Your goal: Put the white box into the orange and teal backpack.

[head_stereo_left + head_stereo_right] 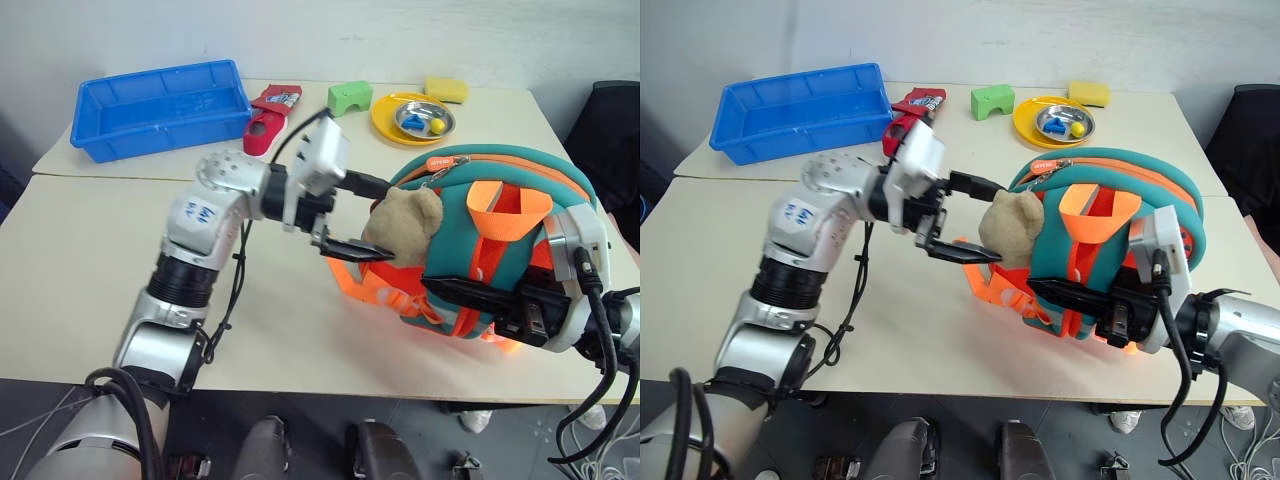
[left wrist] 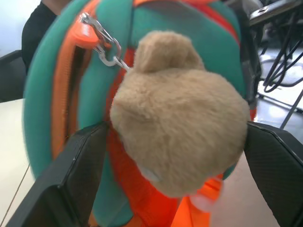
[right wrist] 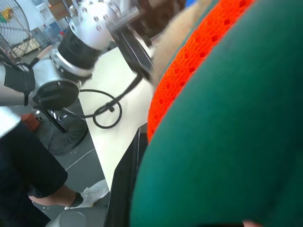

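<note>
Fingers [image 2: 71, 179] of my left gripper [image 1: 350, 215] stand wide on either side of the tan plush toy [image 1: 405, 225], gripping nothing. My right gripper [image 1: 1080, 300] is clamped on the orange and teal backpack [image 1: 500, 250], I judge to keep it propped upright. I cannot see the white box; the zipper looks partly open.
</note>
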Controlling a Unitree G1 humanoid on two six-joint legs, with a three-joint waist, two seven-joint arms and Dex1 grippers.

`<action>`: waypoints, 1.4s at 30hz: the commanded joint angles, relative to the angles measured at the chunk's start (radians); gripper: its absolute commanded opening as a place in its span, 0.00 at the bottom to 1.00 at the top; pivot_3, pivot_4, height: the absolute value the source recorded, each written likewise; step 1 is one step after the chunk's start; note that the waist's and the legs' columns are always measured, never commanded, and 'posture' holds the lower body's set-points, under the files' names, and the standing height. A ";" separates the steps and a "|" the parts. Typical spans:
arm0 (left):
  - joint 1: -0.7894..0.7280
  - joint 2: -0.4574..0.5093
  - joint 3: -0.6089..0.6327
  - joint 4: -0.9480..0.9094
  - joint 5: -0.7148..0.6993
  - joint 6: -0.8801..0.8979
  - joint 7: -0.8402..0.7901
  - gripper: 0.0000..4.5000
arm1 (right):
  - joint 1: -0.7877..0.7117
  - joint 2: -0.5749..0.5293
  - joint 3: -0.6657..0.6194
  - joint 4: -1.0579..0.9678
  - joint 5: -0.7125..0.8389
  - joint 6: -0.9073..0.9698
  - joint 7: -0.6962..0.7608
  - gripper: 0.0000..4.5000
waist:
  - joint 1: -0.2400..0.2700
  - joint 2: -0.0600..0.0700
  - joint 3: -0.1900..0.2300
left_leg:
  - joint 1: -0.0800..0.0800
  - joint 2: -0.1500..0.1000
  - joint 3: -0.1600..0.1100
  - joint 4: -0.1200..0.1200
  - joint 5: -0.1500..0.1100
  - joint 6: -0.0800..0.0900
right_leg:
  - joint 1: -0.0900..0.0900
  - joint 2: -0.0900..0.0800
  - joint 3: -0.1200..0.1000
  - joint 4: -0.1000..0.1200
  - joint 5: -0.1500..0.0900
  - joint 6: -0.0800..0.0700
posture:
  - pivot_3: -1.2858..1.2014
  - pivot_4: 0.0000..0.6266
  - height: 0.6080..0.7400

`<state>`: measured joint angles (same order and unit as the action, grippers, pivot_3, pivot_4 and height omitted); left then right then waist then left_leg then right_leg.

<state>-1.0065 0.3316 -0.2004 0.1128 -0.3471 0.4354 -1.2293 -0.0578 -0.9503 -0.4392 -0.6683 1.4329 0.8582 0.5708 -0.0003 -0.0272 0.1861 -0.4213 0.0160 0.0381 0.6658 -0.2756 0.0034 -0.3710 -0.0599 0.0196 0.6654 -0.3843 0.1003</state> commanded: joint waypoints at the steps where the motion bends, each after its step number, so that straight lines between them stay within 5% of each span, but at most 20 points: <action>1: -0.010 -0.022 0.015 -0.026 -0.017 -0.011 0.032 0.93 | -0.002 0.010 0.001 -0.044 0.007 -0.027 -0.016 0.00 | 0.000 0.000 0.000 | 0.000 0.000 0.000 0.000 0.000 0.000 | 0.000 0.000 0.000 0.000 0.000 0.000 | 0.52 0.24 1.00; 12: -0.006 0.038 0.063 0.003 -0.078 0.024 -0.019 0.30 | 0.071 0.006 -0.053 -0.048 0.018 -0.050 -0.028 0.00 | -0.001 0.000 0.000 | 0.000 0.000 0.000 0.000 0.000 0.000 | 0.000 0.000 0.000 0.000 0.000 0.000 | 0.52 0.24 1.00; 16: -0.028 0.072 0.078 0.068 -0.054 -0.017 -0.021 0.16 | 0.077 -0.005 -0.059 -0.030 -0.022 -0.053 -0.011 0.00 | 0.000 0.000 0.000 | 0.000 0.000 0.000 0.000 0.000 0.000 | 0.000 0.000 0.000 0.000 0.000 0.000 | 0.52 0.24 1.00; 26: -0.110 0.148 0.059 0.513 0.127 -0.289 0.019 0.15 | 0.046 0.004 -0.156 0.018 -0.027 -0.090 0.019 0.00 | -0.001 0.000 0.000 | 0.000 0.000 0.000 0.000 0.000 0.000 | 0.000 0.000 -0.001 0.000 0.000 0.000 | 0.52 0.24 1.00; 35: 0.045 0.083 -0.095 0.588 0.330 -0.590 0.028 0.15 | 0.077 -0.015 -0.218 0.040 -0.030 -0.081 0.074 0.00 | 0.002 0.000 0.000 | 0.000 -0.001 0.000 0.000 0.000 0.000 | 0.000 -0.001 -0.001 0.002 0.000 0.000 | 0.52 0.24 1.00; 40: 0.086 0.015 -0.108 0.541 0.340 -0.553 0.062 0.15 | 0.097 0.003 -0.198 0.038 -0.094 -0.092 0.055 0.00 | 0.007 0.000 0.000 | 0.000 -0.001 -0.001 0.001 0.000 0.000 | 0.000 -0.001 -0.002 0.003 0.000 0.000 | 0.52 0.24 1.00; 42: 0.083 0.010 -0.088 0.523 0.318 -0.500 0.056 0.30 | 0.107 -0.007 -0.188 0.054 -0.145 -0.090 0.055 0.14 | 0.011 0.000 0.000 | 0.000 -0.001 0.000 0.001 0.000 0.001 | 0.000 -0.001 -0.002 0.003 0.000 0.000 | 0.52 0.24 1.00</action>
<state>-0.9312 0.3470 -0.2922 0.6639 -0.0272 -0.1029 -1.1714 0.0493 -0.9529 -0.6021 -0.6199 1.3182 0.7866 0.6271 0.0105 -0.0271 0.1859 -0.4212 0.0150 0.0377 0.6669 -0.2752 0.0040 -0.3710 -0.0612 0.0180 0.6683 -0.3843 0.1003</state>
